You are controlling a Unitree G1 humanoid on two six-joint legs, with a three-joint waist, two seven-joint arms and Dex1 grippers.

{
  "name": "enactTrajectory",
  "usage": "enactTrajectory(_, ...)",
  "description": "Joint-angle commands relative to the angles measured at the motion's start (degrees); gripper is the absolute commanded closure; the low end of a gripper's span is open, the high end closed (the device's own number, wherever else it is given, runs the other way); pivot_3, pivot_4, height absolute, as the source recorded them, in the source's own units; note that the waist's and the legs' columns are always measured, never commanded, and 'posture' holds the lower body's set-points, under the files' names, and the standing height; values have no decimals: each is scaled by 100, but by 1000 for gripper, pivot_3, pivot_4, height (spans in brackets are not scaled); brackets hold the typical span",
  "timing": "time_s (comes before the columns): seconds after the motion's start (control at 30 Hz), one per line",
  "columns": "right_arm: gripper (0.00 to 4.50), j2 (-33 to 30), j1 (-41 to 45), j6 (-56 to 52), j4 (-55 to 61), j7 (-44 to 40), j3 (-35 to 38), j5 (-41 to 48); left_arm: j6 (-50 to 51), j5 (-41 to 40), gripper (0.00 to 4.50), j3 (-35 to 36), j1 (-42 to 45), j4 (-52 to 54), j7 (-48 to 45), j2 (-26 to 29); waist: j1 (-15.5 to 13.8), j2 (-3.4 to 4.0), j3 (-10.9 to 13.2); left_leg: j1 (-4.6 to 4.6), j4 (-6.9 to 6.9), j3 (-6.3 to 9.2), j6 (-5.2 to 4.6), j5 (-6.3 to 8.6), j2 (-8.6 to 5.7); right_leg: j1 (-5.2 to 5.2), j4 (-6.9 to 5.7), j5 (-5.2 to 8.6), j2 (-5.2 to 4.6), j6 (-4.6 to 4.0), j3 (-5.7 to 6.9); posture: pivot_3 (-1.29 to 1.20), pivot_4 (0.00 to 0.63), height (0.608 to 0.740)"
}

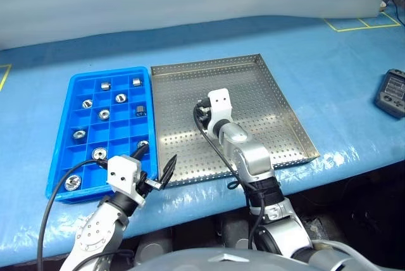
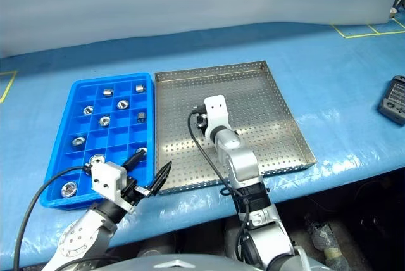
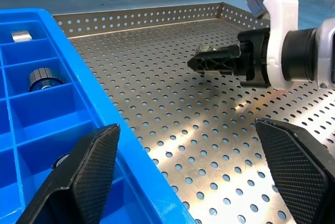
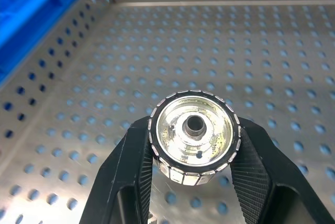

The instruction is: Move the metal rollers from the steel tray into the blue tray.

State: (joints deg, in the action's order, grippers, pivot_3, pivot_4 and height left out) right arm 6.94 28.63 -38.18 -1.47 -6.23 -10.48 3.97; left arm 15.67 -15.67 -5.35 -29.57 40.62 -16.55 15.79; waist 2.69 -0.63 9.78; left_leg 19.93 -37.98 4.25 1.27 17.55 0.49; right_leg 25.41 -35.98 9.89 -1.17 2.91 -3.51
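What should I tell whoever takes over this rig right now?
Right gripper: shut on a metal roller, above the steel tray.
Left gripper: open and empty, at the near edge between the two trays.
Blue tray: about ten rollers already sit in separate compartments.
No other rollers show in the steel tray.
Left to do: carry the held roller to a free compartment and release.

I read no text, label, brand, number or sign on any surface; the dark device (image 1: 392,92) right of the steel tray (image 1: 278,94) is illegible.
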Motion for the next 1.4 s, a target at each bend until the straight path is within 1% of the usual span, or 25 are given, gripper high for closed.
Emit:
enactTrajectory(0.03, 2792, 190, 454, -55, 467, -436, -336, 229, -172, 83, 0, -36, -16, 248, 56, -52, -17, 0, 0, 0, 2, 1, 0, 0, 0, 0, 0, 0, 0, 1, 0, 129, 150, 740)
enactTrajectory(0.3, 2792, 440, 1000, 42, 292, -1228, -1096, 416, -505, 363, 0, 166, -490, 391, 463, -316, -226, -1, 0, 4, 8, 11, -1, 1, 0, 0, 5, 0, -5, -2, 14, 246, 150, 740)
enactTrajectory(0.43, 2792, 531, 1106, 182, 90, -1467, -1390, 416, -679, 485, 0, 220, -795, 497, 627, -445, -324, -1, 0, 4, 7, 14, 0, 0, 0, -1, 5, 10, -7, -16, 22, 325, 150, 740)
enactTrajectory(0.67, 2792, 698, 1128, 386, -276, -1775, -1760, 471, -993, 732, 0, 175, -1544, 774, 932, -741, -625, -3, 2, 6, 10, 24, 0, 1, 3, 0, 3, 19, -7, -27, 37, 447, 150, 740)
enactTrajectory(0.7, 2792, 704, 1131, 424, -340, -1803, -1794, 467, -1042, 768, 0, 151, -1634, 795, 968, -785, -629, -3, 2, 8, 10, 24, 0, 0, 2, 1, 3, 19, -7, -27, 37, 456, 150, 740)
enactTrajectory(0.73, 2792, 724, 1142, 482, -464, -1853, -1826, 469, -1114, 813, 0, 112, -1762, 823, 1025, -843, -714, -3, 3, 7, 10, 24, 0, 1, 2, 2, 3, 19, -7, -27, 37, 493, 150, 740)
enactTrajectory(0.77, 2792, 746, 1165, 561, -612, -1886, -1846, 458, -1170, 850, 0, 83, -1856, 839, 1073, -887, -813, -7, 1, 8, 9, 27, 0, 0, 3, 2, 3, 21, -7, -29, 40, 493, 150, 740)
enactTrajectory(1.0, 2792, 917, 1755, 1301, -2130, -1911, -1591, 366, -1442, 1016, 0, -73, -2105, 824, 1183, -1022, -1052, -7, 7, 12, 9, 37, 0, 0, 4, 5, 1, 24, -6, -32, 52, 522, 150, 740)
enactTrajectory(1.23, 2792, 961, 2104, 1800, -3100, -1877, -1509, 222, -1530, 1024, 0, -115, -2103, 777, 1145, -1000, -1150, -5, 8, 12, 17, 37, 0, 1, 4, 7, 4, 27, -5, -36, 53, 508, 150, 740)
enactTrajectory(1.4, 2792, 1039, 2088, 1791, -3448, -1995, -1470, 298, -1510, 1004, 0, -114, -2079, 760, 1099, -961, -1174, -3, 7, 11, 16, 37, 0, 0, 4, 4, 4, 28, -6, -37, 54, 500, 150, 740)
